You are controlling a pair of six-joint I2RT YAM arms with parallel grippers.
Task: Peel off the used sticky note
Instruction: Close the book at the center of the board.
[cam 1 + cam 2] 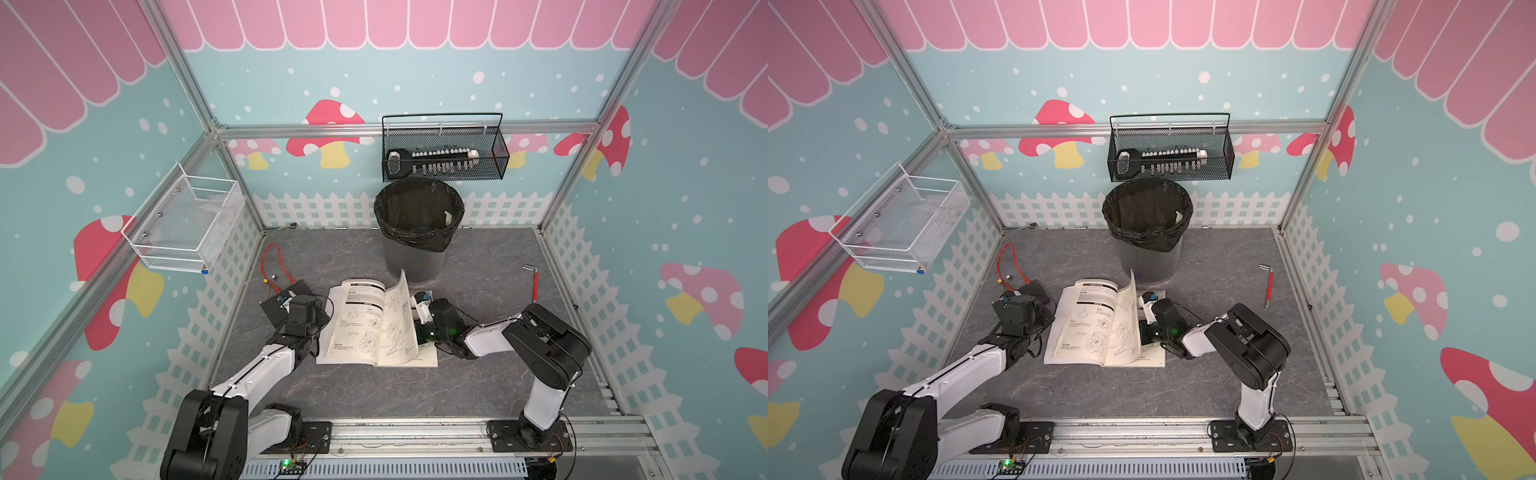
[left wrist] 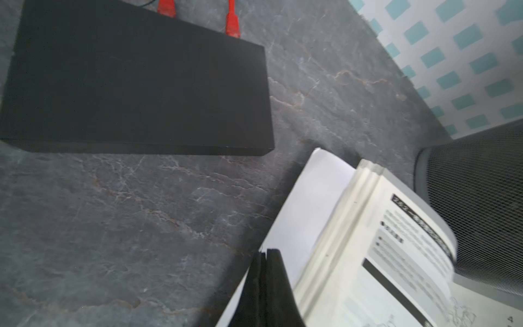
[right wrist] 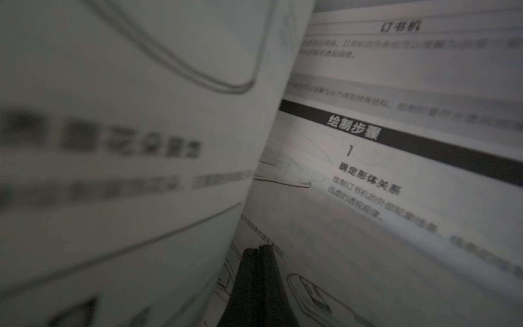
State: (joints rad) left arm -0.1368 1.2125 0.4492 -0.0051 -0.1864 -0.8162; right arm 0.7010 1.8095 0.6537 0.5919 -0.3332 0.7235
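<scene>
**Top views:** in both, the book (image 1: 358, 328) lies open mid-counter (image 1: 374, 390), spine running 12–6. One page (image 1: 402, 320) stands near upright just right of the spine. The right arm (image 1: 490, 338) reaches in behind it from 3 o'clock, and the left arm (image 1: 266, 361) sits at the book's 9 o'clock edge. No sticky note is visible.

**Left wrist:** left gripper (image 2: 266, 254) jaws are pressed together, empty, at the cover's outer edge.

**Right wrist:** right gripper (image 3: 259, 252) jaws are pressed together, empty, wedged between the raised page and the flat one. The note is probably on an unexposed page, so the right arm looks nearer.

Mushroom-print walls (image 1: 291, 83), grey marbled floor (image 1: 478, 374)
</scene>
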